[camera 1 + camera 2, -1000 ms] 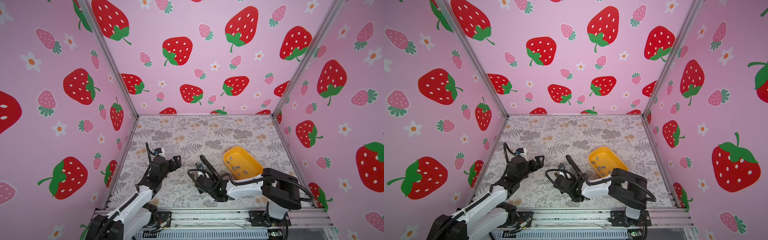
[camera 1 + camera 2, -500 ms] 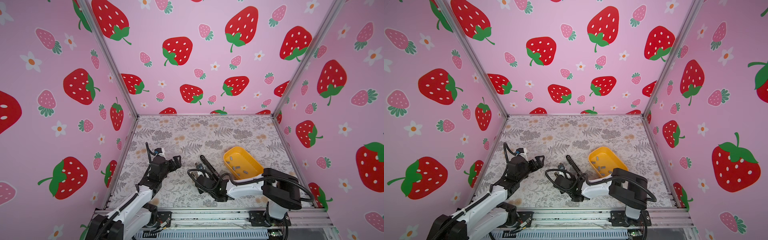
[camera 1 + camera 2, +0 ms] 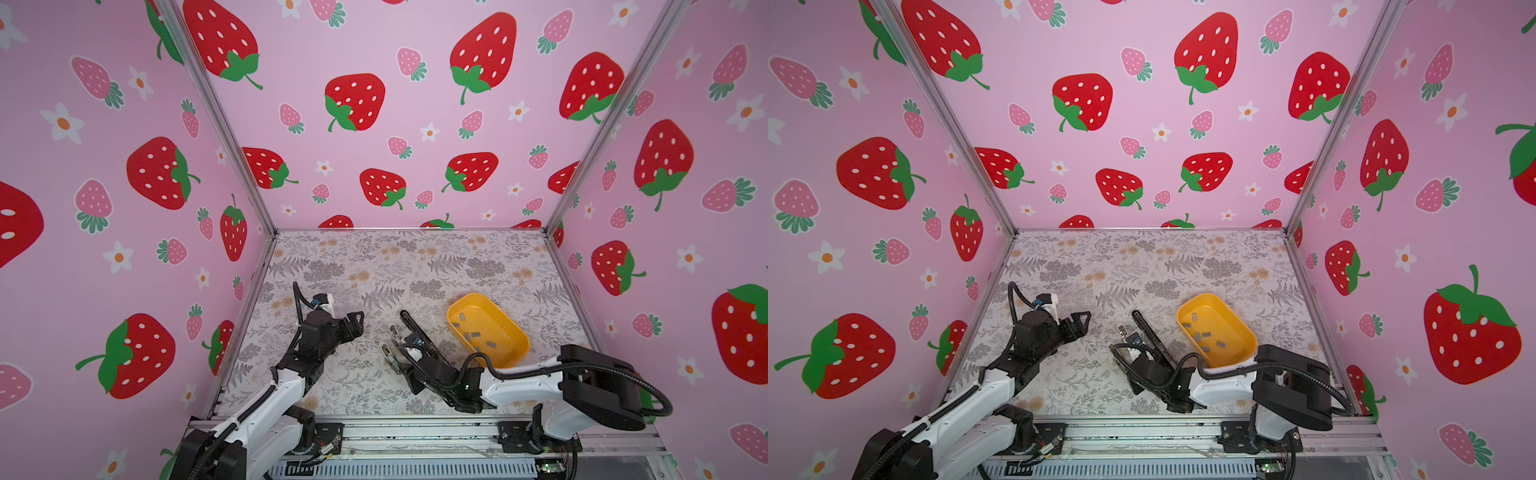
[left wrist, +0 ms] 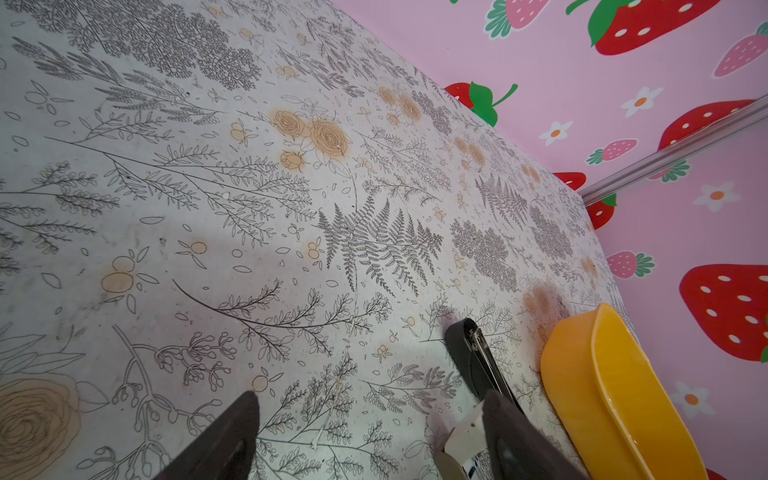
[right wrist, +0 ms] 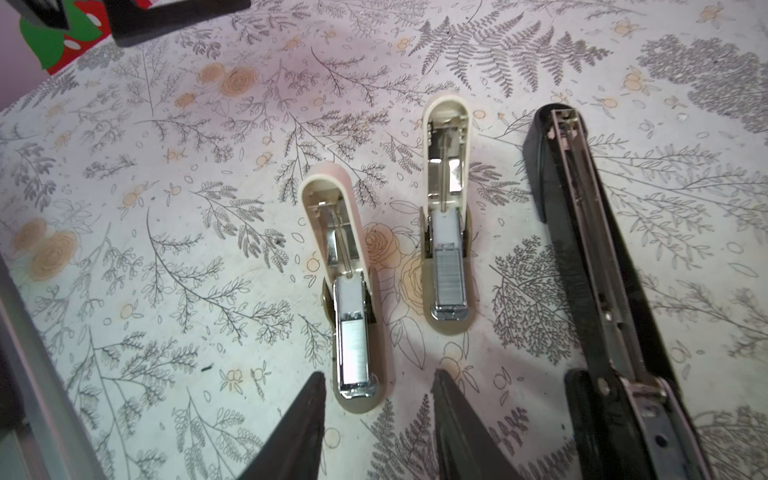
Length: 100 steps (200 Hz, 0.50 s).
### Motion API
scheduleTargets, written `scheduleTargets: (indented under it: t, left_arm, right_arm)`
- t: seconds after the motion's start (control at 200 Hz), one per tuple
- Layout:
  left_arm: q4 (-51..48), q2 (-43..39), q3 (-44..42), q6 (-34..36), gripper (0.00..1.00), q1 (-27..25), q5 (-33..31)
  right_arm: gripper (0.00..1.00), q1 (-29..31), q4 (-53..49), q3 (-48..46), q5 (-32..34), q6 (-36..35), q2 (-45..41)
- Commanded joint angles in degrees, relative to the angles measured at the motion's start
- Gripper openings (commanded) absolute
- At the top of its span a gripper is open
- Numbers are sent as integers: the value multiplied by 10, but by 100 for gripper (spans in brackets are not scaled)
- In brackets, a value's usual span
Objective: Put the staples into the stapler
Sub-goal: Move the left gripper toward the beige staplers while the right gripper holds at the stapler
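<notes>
A black stapler lies opened flat on the floral table, also seen in both top views. Two small beige staplers lie opened beside it, each with a strip of staples in its channel. More loose grey staples lie in the yellow tray. My right gripper is open, its fingertips either side of the nearer beige stapler's front end, touching nothing. My left gripper hovers open and empty, left of the staplers.
The yellow tray stands just right of the black stapler, close against my right arm's cable. Pink strawberry walls close in the table on three sides. Bare floral table stretches behind the staplers.
My right gripper's jaws have spread apart from nearly shut. The left gripper's jaws have narrowed slightly. The right arm has visibly shifted; the left has barely moved.
</notes>
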Motion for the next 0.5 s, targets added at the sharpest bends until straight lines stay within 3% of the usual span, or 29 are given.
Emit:
scheduleTargets:
  t: [0.0, 0.42, 0.495]
  left_arm:
    - [-1, 16, 29, 9, 83, -1, 7]
    - [-67, 91, 76, 7, 78, 2, 24]
    - [-81, 104, 84, 3, 78, 6, 56]
  right_arm:
    - [47, 5, 51, -10, -36, -18, 21]
    - [51, 5, 50, 10, -23, -40, 96]
    - [50, 5, 59, 10, -21, -44, 109]
